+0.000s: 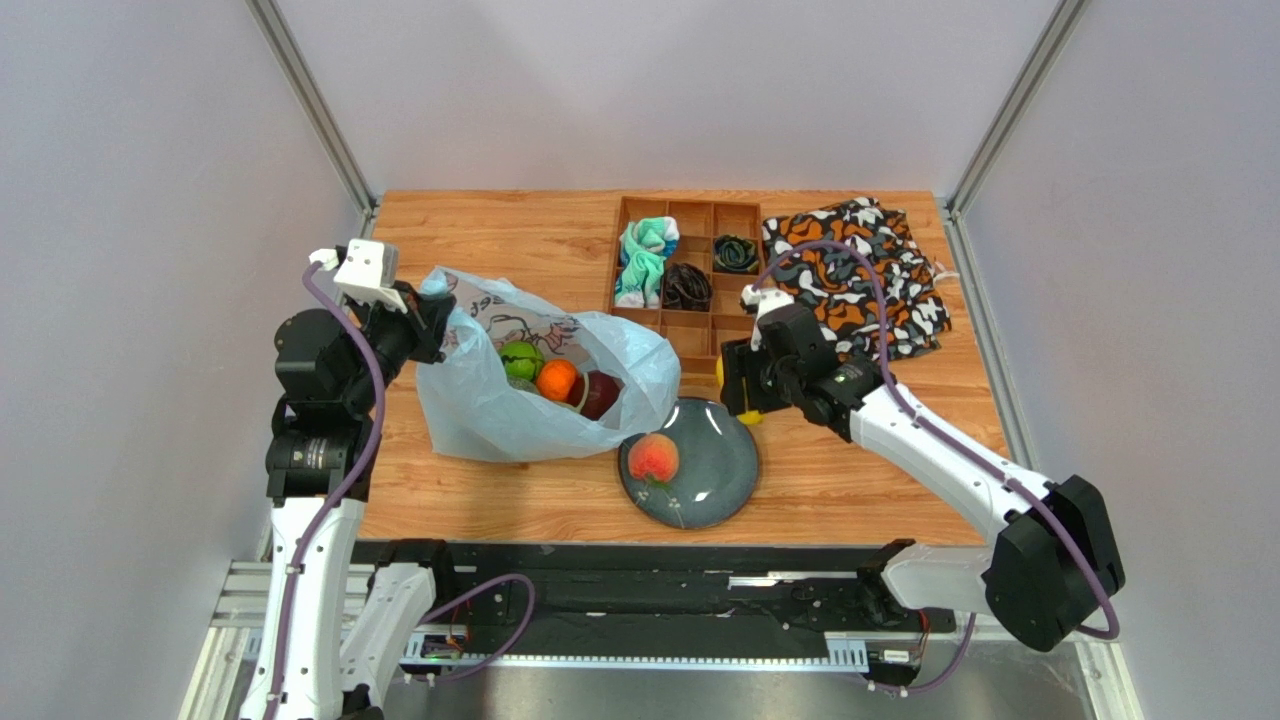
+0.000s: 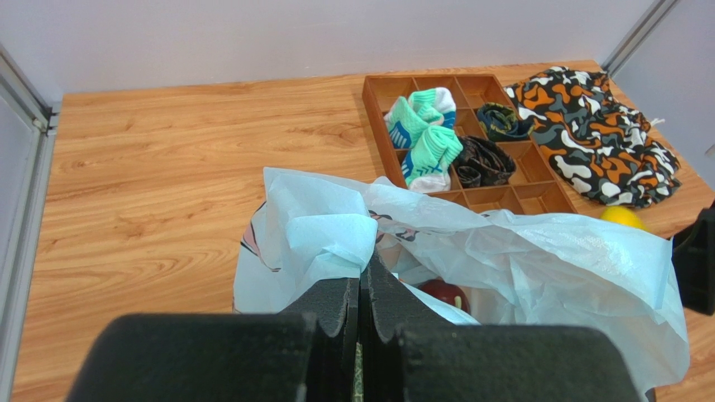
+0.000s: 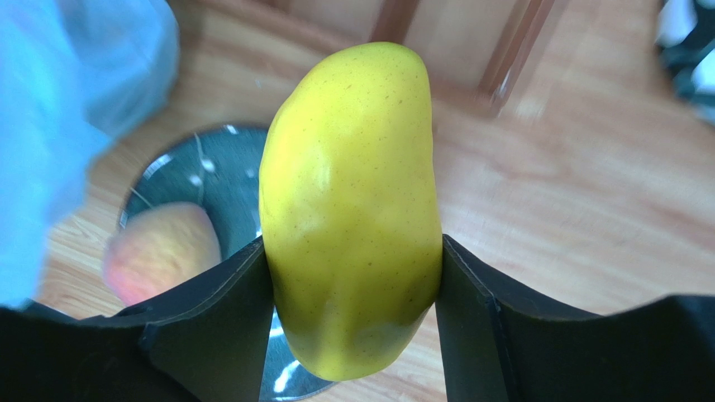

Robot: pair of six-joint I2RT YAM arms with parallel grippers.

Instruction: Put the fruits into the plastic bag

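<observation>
Five fruits show, several only partly. The yellow mango is clear in the right wrist view, sides covered by fingers. From the top it is nearly hidden under the right gripper, only slivers of yellow showing. The peach is sharp from above and blurred in the right wrist view. Crinkled film masks much of the plastic bag interior, and the left wrist view catches only the top of the dark red fruit.

Counts:
- One bag
- One grey plate
- Three fruits at the bag mouth: green bumpy fruit, orange and the dark red one
- One peach on the plate
- One mango in a gripper

The left gripper has its jaws pressed fully together, pinching the bag's rim film at the left of the mouth. The right gripper is spread partway and clamped on the mango's two sides. It holds the mango over the plate's far rim, just right of the bag mouth.

The bag lies on the table, left half, mouth open upward.
</observation>
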